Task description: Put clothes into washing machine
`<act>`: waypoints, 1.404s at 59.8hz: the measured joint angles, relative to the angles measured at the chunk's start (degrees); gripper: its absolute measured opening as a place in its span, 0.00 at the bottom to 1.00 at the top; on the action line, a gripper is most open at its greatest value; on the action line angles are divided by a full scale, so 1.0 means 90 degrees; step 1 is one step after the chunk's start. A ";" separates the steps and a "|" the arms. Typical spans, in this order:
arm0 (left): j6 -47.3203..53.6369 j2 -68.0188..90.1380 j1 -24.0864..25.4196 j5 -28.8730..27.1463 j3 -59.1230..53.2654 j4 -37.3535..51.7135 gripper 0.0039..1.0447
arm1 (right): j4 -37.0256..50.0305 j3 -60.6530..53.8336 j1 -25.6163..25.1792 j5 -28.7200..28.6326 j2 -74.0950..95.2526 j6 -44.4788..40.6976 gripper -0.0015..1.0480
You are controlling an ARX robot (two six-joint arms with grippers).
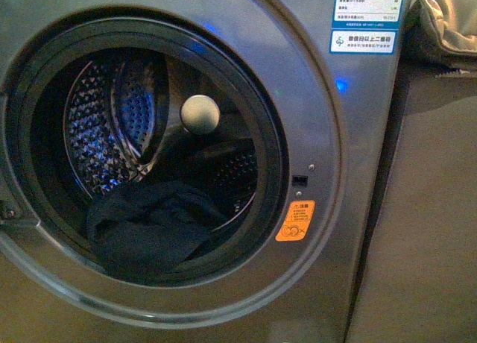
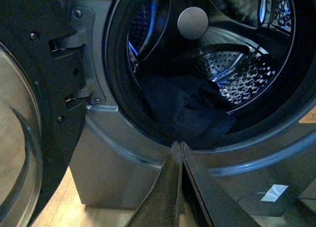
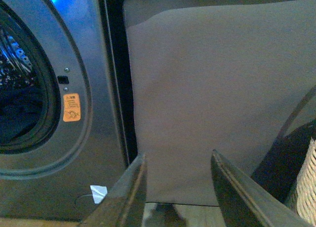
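The grey washing machine point(image 1: 320, 134) fills the front view, its round porthole open. The dark navy clothes point(image 1: 149, 227) lie bunched at the bottom front of the perforated steel drum point(image 1: 97, 134); they also show in the left wrist view point(image 2: 190, 108). My left gripper point(image 2: 178, 144) is shut and empty, just outside and below the porthole rim. My right gripper point(image 3: 177, 158) is open and empty, facing a plain grey panel point(image 3: 217, 89) beside the machine. The orange sticker point(image 1: 295, 221) and blue-and-white label point(image 1: 365, 19) are on the machine's front.
The open door point(image 2: 29, 118) with its glass bowl hangs at the hinge side in the left wrist view. Beige padded fabric point(image 1: 443, 26) rests on top of the grey panel. A wicker basket edge point(image 3: 306, 187) is near my right gripper. A white paper scrap point(image 3: 98, 192) is stuck on the machine's lower front.
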 joint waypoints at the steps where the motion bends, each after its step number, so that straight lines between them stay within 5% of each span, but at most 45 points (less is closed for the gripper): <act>1: 0.0000 -0.0049 0.0000 0.0000 -0.0017 -0.0036 0.03 | 0.0000 0.0000 0.0000 0.0000 0.0000 0.0000 0.44; 18: 0.0005 -0.0816 0.0000 -0.0002 -0.0308 -0.0410 0.03 | 0.0000 0.0000 0.0000 -0.0002 0.0000 0.0002 0.95; 84: 0.0005 -0.3966 0.0000 -0.0002 -0.0308 -0.3541 0.03 | 0.0000 0.0000 0.0000 0.0000 0.0000 0.0000 0.93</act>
